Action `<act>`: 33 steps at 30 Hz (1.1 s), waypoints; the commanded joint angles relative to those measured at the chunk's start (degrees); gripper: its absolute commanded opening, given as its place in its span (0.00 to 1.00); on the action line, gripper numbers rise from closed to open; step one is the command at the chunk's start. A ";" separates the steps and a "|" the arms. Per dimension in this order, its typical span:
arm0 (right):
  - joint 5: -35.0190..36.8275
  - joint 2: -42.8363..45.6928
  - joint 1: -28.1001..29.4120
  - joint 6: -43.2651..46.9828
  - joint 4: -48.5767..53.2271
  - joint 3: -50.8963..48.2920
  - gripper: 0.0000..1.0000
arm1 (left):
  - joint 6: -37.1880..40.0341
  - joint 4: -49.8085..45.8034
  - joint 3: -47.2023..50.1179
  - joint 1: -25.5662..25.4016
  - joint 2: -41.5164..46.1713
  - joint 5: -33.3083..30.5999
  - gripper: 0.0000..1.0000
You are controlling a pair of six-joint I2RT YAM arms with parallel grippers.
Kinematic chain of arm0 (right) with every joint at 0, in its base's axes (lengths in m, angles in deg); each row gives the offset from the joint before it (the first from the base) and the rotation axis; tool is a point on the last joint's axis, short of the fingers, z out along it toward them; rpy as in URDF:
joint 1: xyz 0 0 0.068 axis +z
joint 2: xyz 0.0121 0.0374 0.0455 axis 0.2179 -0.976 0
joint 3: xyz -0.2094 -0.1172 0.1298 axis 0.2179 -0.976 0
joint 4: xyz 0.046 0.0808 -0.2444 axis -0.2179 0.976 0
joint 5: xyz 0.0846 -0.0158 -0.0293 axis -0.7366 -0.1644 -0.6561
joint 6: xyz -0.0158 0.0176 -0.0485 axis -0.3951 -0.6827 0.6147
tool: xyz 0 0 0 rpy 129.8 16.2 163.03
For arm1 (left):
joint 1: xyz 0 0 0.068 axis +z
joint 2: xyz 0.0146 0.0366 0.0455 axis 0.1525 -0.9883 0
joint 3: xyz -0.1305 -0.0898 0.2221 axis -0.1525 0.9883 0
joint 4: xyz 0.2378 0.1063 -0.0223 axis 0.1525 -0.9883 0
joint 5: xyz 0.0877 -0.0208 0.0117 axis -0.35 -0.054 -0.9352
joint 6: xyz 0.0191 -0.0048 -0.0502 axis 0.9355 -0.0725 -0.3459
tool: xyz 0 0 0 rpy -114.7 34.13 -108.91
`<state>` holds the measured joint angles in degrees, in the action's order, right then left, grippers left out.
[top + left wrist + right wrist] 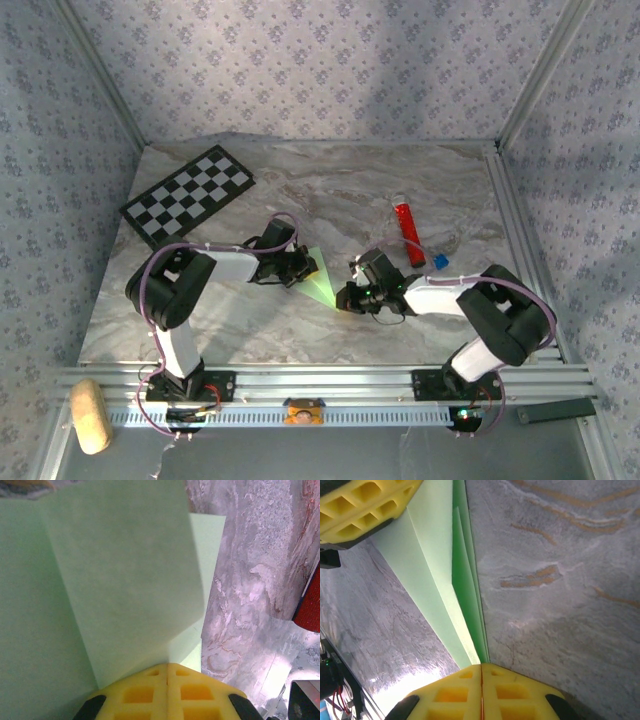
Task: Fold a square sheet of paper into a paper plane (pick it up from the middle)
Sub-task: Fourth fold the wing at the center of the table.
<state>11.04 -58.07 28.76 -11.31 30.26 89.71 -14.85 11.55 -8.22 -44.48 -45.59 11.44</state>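
The square sheet of paper (318, 278) is light green and folded into a narrow, pointed, paper plane shape with layered creases. It sits between the two arms at the table's middle. My left gripper (299, 268) is shut on its wide end; in the left wrist view the yellow fingertips (150, 690) meet on a fold of the paper (125, 570). My right gripper (346, 297) is shut on the pointed end. In the right wrist view the paper's layers (462, 585) run into the closed right gripper (481, 668), and the left gripper's yellow fingers (365, 505) show at the top left.
A black-and-white checkerboard (188, 195) lies at the back left. A red tube (407, 232) lies right of centre, also seen as a red tube (310, 605) at the left wrist view's edge, with a small blue object (441, 261) beside it. A beige block (90, 415) sits below the front rail.
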 commanded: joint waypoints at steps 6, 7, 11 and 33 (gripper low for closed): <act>-0.30 1.35 0.09 1.89 10.72 -1.50 0.09 | 0.73 -3.40 1.59 0.52 -1.10 -3.88 0.03; -0.20 1.16 0.06 2.03 10.91 -1.54 0.09 | 0.65 -3.31 1.59 0.54 -1.15 -3.78 0.03; -0.27 0.97 0.12 2.19 11.37 -1.58 0.07 | 0.57 -2.96 1.59 0.53 -1.32 -3.60 0.03; 1.32 0.69 1.47 5.54 20.00 1.70 0.05 | 0.47 -2.86 2.29 1.24 -0.80 -3.73 0.02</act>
<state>11.83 -57.06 29.11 -7.40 39.48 92.40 -14.88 12.44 -7.54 -44.41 -45.59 12.31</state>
